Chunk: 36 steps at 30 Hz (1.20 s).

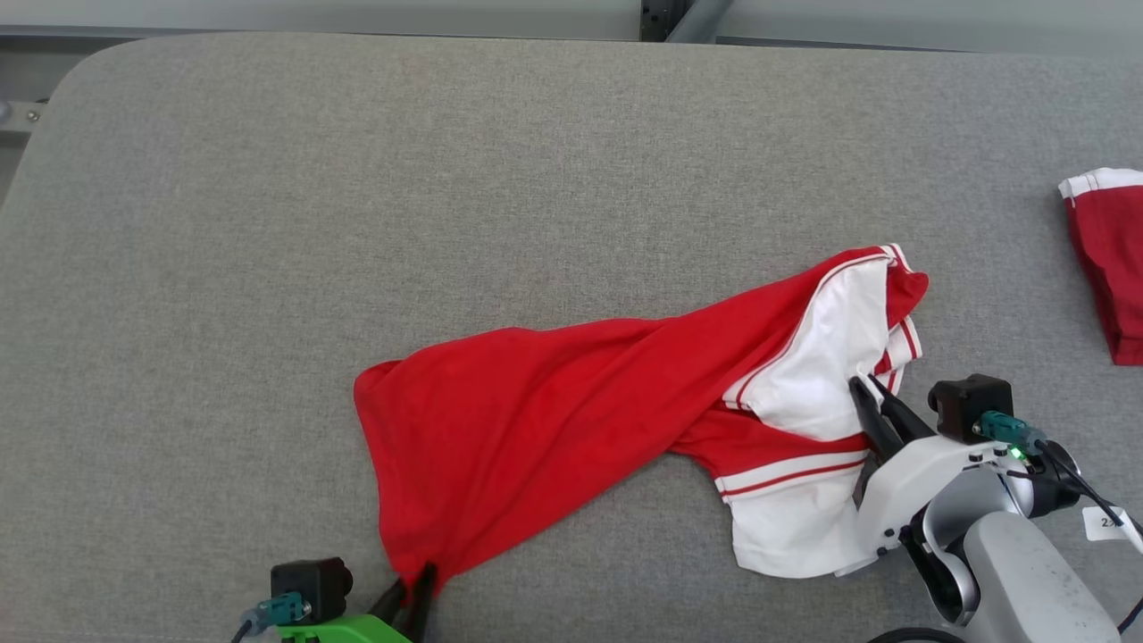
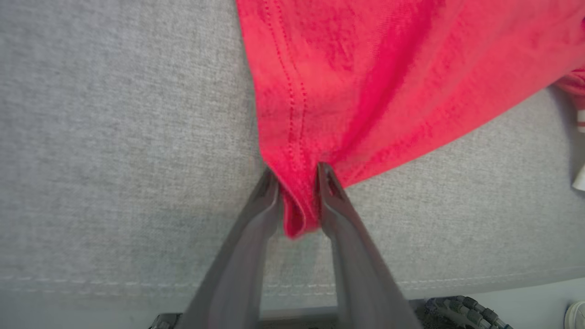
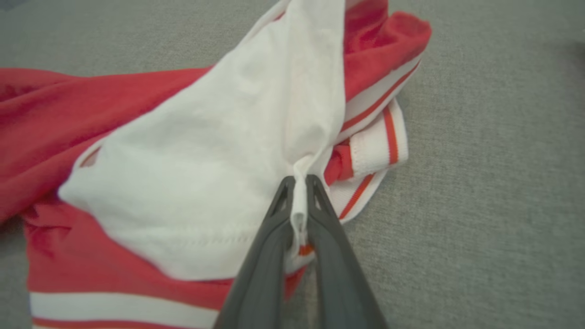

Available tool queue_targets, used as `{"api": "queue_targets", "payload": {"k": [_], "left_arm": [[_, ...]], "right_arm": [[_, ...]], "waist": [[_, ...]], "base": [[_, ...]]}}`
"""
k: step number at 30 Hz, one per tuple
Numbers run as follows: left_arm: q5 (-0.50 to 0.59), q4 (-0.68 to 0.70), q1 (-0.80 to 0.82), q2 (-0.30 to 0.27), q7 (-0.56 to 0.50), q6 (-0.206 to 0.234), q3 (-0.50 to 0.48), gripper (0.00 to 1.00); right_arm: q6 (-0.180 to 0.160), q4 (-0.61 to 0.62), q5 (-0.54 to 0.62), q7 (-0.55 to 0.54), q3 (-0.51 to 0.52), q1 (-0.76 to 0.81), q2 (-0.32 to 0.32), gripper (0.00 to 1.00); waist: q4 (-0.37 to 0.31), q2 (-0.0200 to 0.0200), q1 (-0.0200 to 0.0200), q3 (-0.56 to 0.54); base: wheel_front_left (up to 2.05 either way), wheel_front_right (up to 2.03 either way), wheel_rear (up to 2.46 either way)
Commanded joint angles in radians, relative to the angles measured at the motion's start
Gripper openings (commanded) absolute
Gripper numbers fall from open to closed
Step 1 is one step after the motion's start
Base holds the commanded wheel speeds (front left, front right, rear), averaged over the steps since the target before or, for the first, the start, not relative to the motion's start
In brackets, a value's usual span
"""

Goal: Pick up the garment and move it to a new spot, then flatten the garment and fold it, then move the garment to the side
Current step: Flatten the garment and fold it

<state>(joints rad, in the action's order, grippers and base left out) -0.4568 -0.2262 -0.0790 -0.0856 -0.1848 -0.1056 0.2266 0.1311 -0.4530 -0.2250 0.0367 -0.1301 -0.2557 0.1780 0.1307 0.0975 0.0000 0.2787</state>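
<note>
**Two corners pinched, garment twisted: spread before folding**

Found garment (image 1: 554, 420), red with white panels and striped trim, lying slack on the table (image 1: 268, 223), toward its near edge and right of its middle. Noted a diagonal twist through the red body, with a white panel turned over on top at the end toward the table's right side.

Logged left gripper (image 1: 418, 585) at the table's near edge, fingers pressed together on a bunched red hem corner; stitched hem line plain in the left wrist view. Logged right gripper (image 1: 873, 390) further toward the table's right side, fingers closed on a thin fold of white cloth beside the striped cuff. Spotted a second red piece (image 1: 1107, 268) at the table's right edge, well apart from the garment.

Judged step in hand: flattening, with no fold yet made.

To do it well:
- Lift both corners just clear of the table.
- Draw them apart along its near edge, enough to shake out the twist.
- Lay down the far side first.
- Keep tension even across both pinches.
- Watch the right pinch, thin and likely to slip.
- Avoid dragging toward the table's right edge and the second piece.
- Check afterwards for sleeves laid flat, none tucked under.
</note>
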Motion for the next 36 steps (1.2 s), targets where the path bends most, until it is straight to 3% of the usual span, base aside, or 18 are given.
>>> {"api": "queue_targets", "payload": {"k": [1,3,16,27,36], "left_arm": [[-0.011,-0.014,0.004,0.0,-0.005,-0.006,0.013,0.0],[-0.015,-0.02,0.003,-0.003,-0.005,-0.009,0.016,0.0],[-0.097,0.111,-0.048,-0.029,-0.033,-0.013,-0.016,0.0],[-0.227,0.418,-0.101,-0.059,-0.094,0.001,-0.104,0.0],[-0.257,0.519,-0.093,-0.076,-0.11,0.023,-0.143,0.0]], "right_arm": [[-0.001,0.006,-0.005,0.007,0.002,0.013,0.007,0.11],[-0.001,0.016,-0.01,0.006,0.002,0.025,0.008,0.0],[-0.001,0.154,-0.029,-0.015,0.037,0.108,0.004,0.0],[-0.001,0.357,-0.072,-0.085,0.103,0.176,0.0,0.0],[-0.001,0.414,-0.118,-0.084,0.176,0.188,-0.037,0.0]], "waist": [[-0.003,0.0,0.0,-0.003],[-0.008,0.0,0.0,-0.006],[-0.038,0.0,0.0,-0.021],[-0.059,0.0,0.0,-0.009],[-0.079,0.0,0.0,0.003]], "base": [[0.0,0.0,0.0],[0.0,0.0,0.0],[0.0,0.0,0.0],[0.0,0.0,0.0],[0.0,0.0,0.0]]}}
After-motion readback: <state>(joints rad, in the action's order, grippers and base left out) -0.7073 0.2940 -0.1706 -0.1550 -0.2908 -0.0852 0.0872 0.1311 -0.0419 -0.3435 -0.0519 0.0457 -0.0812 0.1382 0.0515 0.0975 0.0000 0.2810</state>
